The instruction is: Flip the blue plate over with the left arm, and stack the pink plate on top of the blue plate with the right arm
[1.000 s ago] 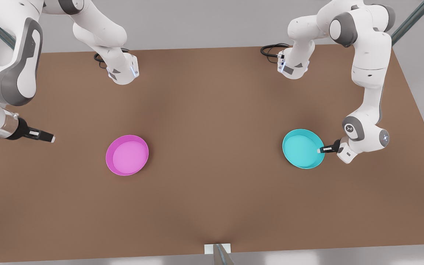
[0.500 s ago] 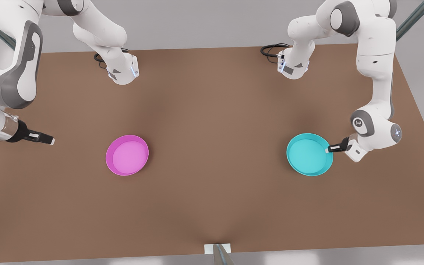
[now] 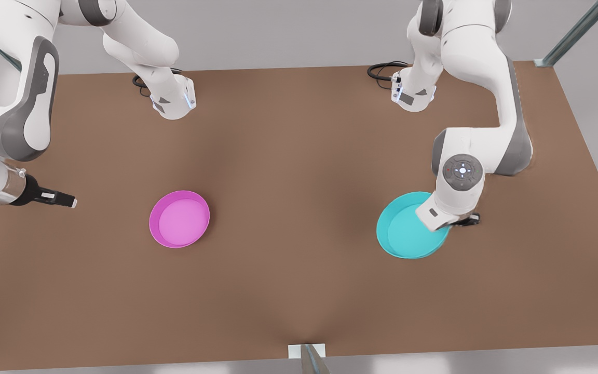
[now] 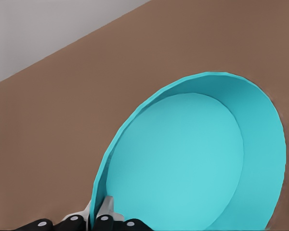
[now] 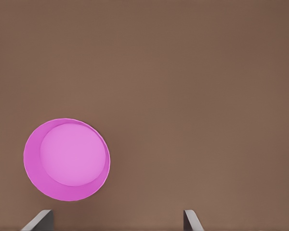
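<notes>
The blue plate (image 3: 408, 228) is held in the air above the front view's right half of the brown worktop (image 3: 299, 156), open side up. In the left wrist view the blue plate (image 4: 192, 159) is tilted, its rim raised on the side where it is held. The left hand (image 3: 464, 221) sits at that plate's edge on the front view's right, mostly hidden under its own white wrist; in the left wrist view the left hand (image 4: 97, 216) has its two fingers (image 4: 106, 208) closed tight on the rim, one on each side of the thin wall. The left arm (image 3: 486, 114) reaches down from the far right corner of the worktop and bends back over the plate.

The pink plate (image 3: 179, 218) lies flat and open side up on the front view's left half, well apart from the blue one, with nothing touching it. The right wrist view looks straight down on the pink plate (image 5: 66, 160) (its lighter inside faces the camera).

The right hand (image 3: 65, 200) hangs over the near left edge of the worktop, well to the left of the pink plate and holding nothing. In the right wrist view its two fingertips (image 5: 38, 220) stand wide apart. The right arm (image 3: 18, 104) comes in from the far left.
</notes>
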Controlling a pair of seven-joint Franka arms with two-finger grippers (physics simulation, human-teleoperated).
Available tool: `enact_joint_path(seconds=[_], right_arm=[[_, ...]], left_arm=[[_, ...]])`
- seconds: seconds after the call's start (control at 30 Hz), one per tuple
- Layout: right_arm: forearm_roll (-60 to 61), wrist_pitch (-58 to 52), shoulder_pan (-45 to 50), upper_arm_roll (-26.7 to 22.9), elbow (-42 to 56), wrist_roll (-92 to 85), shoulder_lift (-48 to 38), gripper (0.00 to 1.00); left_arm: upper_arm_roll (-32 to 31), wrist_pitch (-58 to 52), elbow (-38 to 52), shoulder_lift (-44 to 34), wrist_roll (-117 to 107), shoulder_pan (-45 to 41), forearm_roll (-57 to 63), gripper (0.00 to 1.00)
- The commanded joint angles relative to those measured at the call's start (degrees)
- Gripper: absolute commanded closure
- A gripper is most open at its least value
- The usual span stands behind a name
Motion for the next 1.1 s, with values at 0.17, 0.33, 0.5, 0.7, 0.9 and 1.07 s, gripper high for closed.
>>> enact_joint_path(seconds=[0.17,0.33,0.5,0.7,0.9,1.07], right_arm=[[0.0,0.4,-0.4,0.0,-0.1,-1.7,0.2,0.00],[0.2,0.5,-0.9,0.0,-0.5,-1.9,0.4,0.00],[0.2,1.4,-0.9,0.0,-1.9,-1.9,0.3,0.00],[0.3,2.0,-1.6,0.1,-2.6,-1.9,0.5,0.00],[0.6,2.5,-2.1,0.1,-2.5,-1.9,1.5,0.00],[0.7,3.3,-2.9,0.1,-2.6,-2.7,2.6,0.00]], left_arm=[[30.9,-1.0,1.3,20.7,-32.4,-34.8,2.6,0.79],[31.1,-1.0,1.7,29.8,-46.0,-40.8,9.2,0.79],[27.9,-3.6,3.2,34.8,-66.6,-43.5,17.7,0.79],[22.4,-8.0,1.7,38.2,-94.8,-45.1,34.7,0.79],[18.9,-5.9,2.0,43.8,-104.7,-44.7,37.9,0.79],[16.0,-4.3,3.1,44.0,-108.9,-44.8,40.2,0.79]])
